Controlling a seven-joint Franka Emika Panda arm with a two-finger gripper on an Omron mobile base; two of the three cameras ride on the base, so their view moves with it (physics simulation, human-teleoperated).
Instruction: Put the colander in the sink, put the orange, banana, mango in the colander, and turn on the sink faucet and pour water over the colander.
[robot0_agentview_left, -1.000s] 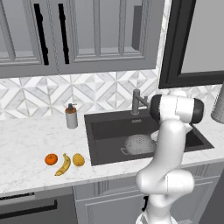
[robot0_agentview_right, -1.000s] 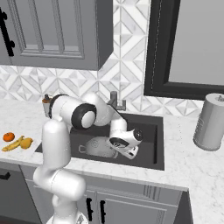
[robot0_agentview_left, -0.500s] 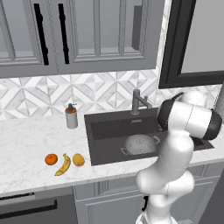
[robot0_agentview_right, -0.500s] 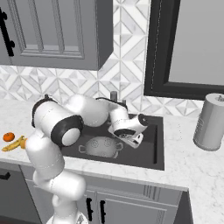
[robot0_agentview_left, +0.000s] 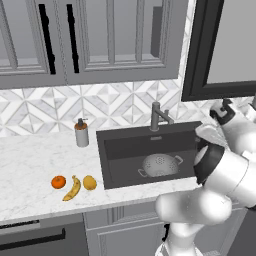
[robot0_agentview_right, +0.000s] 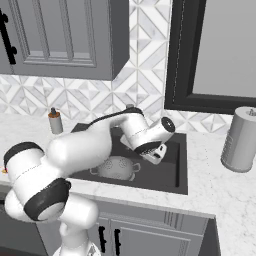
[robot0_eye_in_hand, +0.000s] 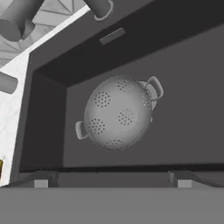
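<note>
Colander (robot0_eye_in_hand: 118, 113) job, sink stage. Claw (robot0_agentview_right: 156, 152) spread wide, pinching nothing, hanging above sink (robot0_agentview_left: 120, 145) toward its right side; in hand view both tips (robot0_eye_in_hand: 41, 181) stand far apart at the bottom, looking down on the colander, well clear of it.

Colander sits on sink floor, dome side up by the look of hand view (rounded perforated surface facing cam), two loop handles out to the sides; upside down or not, can't say for sure. Silver drain partly peeking from behind its rim. No fruit in or on it.

Faucet (robot0_agentview_left: 156, 116) upright at back edge of sink, behind colander. No water visible from spout, so judged off.

Farther out, on desk (robot0_agentview_left: 30, 155) left of sink: orange (robot0_agentview_left: 58, 182), banana (robot0_agentview_left: 72, 188), mango (robot0_agentview_left: 89, 182) in a row, close together, banana between the other two, close beside sink. Soap dispenser (robot0_agentview_left: 81, 133) near back wall, left of sink. Paper towel roll (robot0_agentview_right: 240, 139) on desk right of sink.

Progress, as judged: step 1 (colander in sink) done, though may need flipping to take fruit. Left: all 3 fruits into colander, then faucet on, water over colander. Roughly a quarter through.
</note>
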